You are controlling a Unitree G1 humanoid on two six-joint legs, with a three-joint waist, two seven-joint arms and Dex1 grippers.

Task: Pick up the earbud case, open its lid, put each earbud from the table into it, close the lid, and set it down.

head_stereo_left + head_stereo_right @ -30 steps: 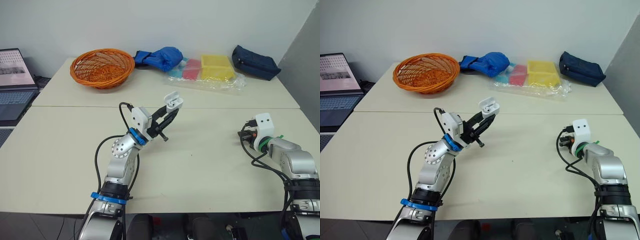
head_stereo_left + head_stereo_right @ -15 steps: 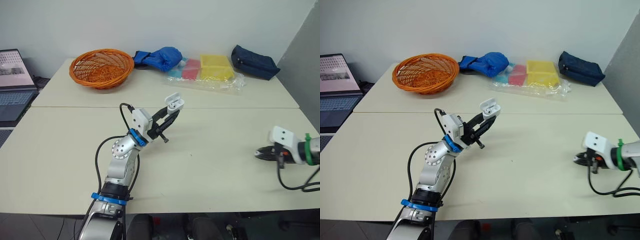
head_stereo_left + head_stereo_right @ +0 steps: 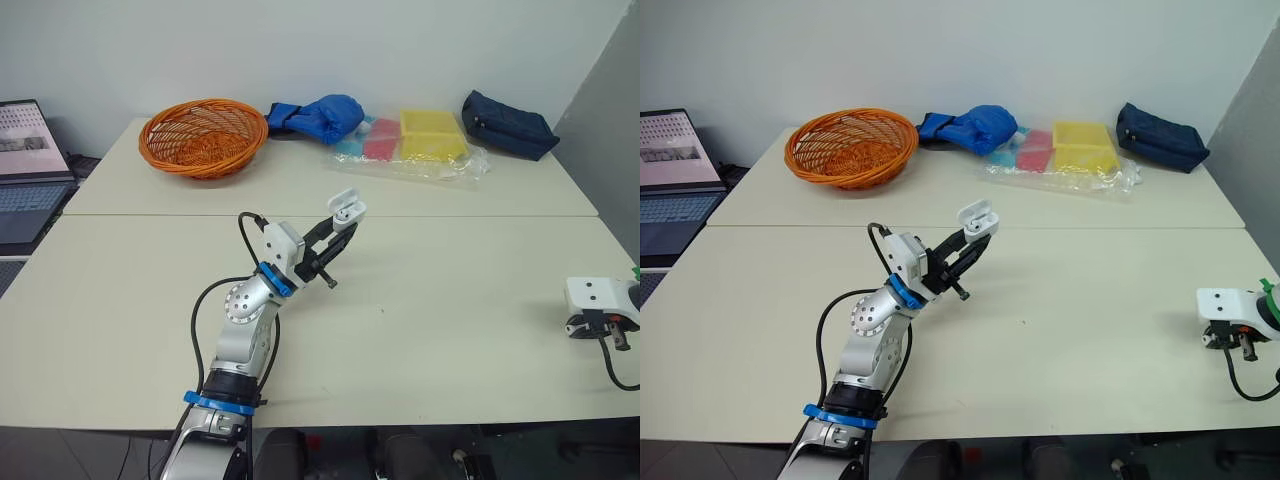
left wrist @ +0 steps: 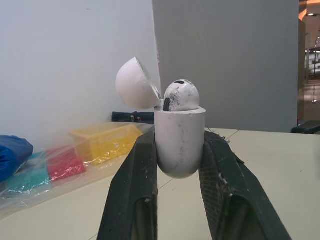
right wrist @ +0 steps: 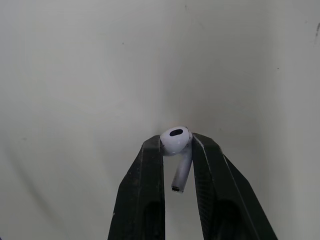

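The left tool (image 3: 340, 226) is clamped on the lower body of the white, rounded plastic earbud case (image 4: 180, 137). It holds the case above the cream table (image 3: 450, 300), with the domed lid (image 4: 135, 82) tipped open and one white earbud (image 4: 181, 95) seated inside. Well to the right of the case, the right tool (image 5: 176, 145) pinches the second white earbud (image 5: 178, 160) by its bulbous head, stem free. That smooth head could twist or squirt out in transit. A misaligned stem could jam on the case rim or knock the seated bud. Hard pressing could slide the case through its grip.
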